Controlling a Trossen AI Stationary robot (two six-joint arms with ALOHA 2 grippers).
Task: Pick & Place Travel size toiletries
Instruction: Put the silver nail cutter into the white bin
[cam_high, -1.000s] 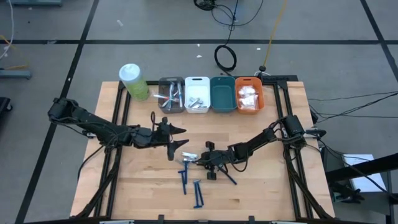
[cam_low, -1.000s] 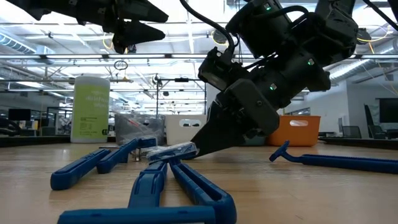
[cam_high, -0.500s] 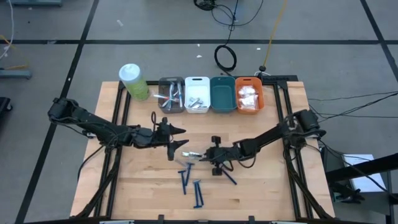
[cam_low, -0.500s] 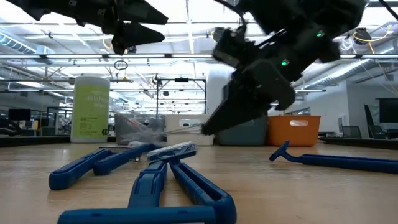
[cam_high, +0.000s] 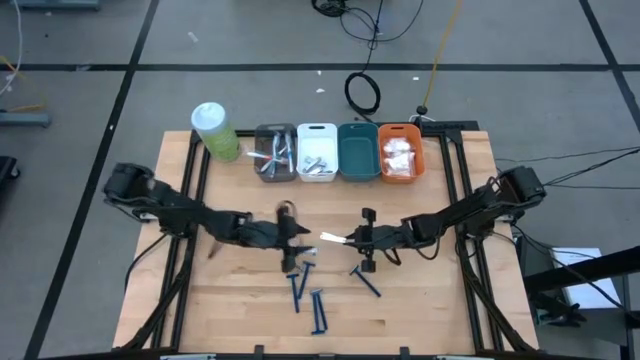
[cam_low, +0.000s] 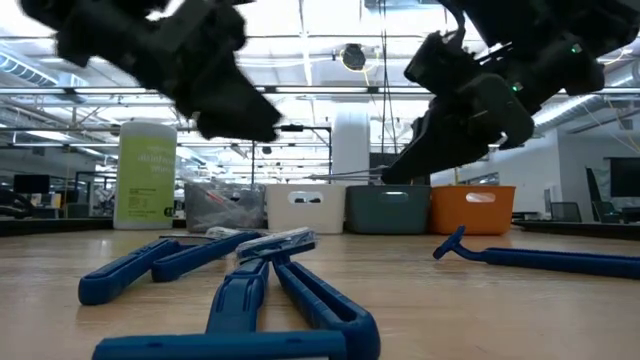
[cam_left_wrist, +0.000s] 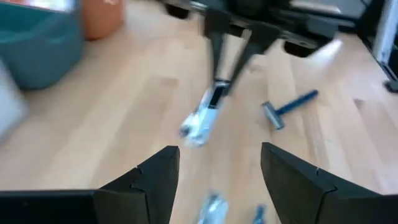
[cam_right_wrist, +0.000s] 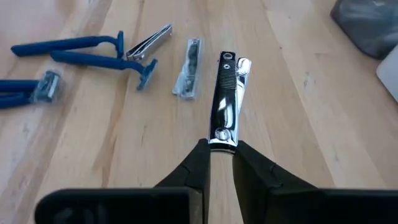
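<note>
Partway through: grey bin (cam_high: 275, 150), white bin (cam_high: 317, 152) and orange bin (cam_high: 400, 152) along the top of the high view already hold items, teal bin (cam_high: 358, 152) looks empty. Right gripper (cam_right_wrist: 221, 144) is clamped on a silvery clipper (cam_right_wrist: 224, 99), lifted at frame centre. Left gripper (cam_left_wrist: 219, 163), fingers apart and empty, hovers over the razors (cam_high: 305, 290) left at lower centre.

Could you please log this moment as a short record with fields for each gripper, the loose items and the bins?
right gripper: shut on the silvery nail clipper, lifted above the table
left gripper: open, empty, over the table's middle
loose on table: blue razors, another clipper, a wrapped stick
bins: grey, white, teal, orange
</note>
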